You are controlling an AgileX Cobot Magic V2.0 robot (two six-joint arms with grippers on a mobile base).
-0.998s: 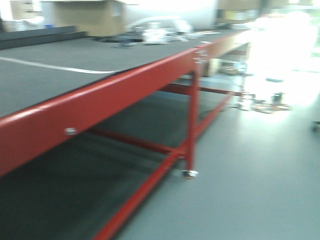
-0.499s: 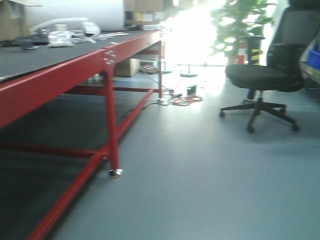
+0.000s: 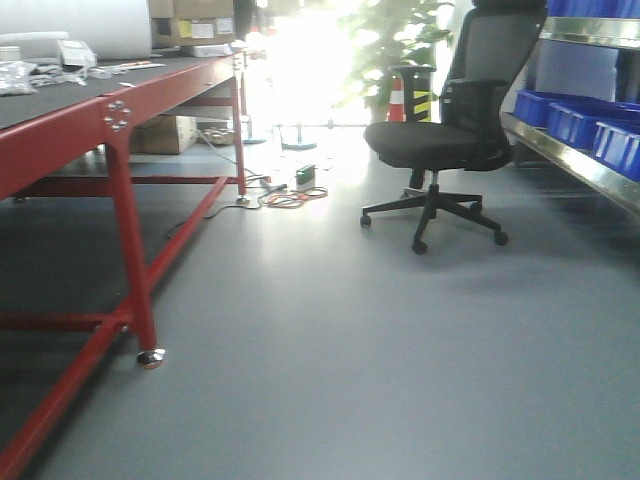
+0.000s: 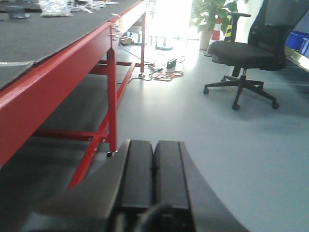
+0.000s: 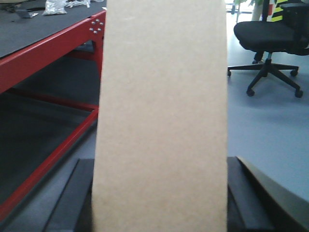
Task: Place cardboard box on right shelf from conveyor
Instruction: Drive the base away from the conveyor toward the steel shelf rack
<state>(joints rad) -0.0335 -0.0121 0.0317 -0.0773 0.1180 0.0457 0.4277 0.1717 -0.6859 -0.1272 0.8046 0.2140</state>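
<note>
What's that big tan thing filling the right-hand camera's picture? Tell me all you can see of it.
It is the cardboard box: plain tan, smooth, unmarked, tall and narrow, upright, filling the middle of the right wrist view, with top and bottom cut off by the frame. The right claw grips it, a dark finger pressed to each side. The conveyor shows behind it, at the picture's left.

Three low forward views, common conveyor (image 3: 50, 145), office chair (image 3: 440, 140).
</note>
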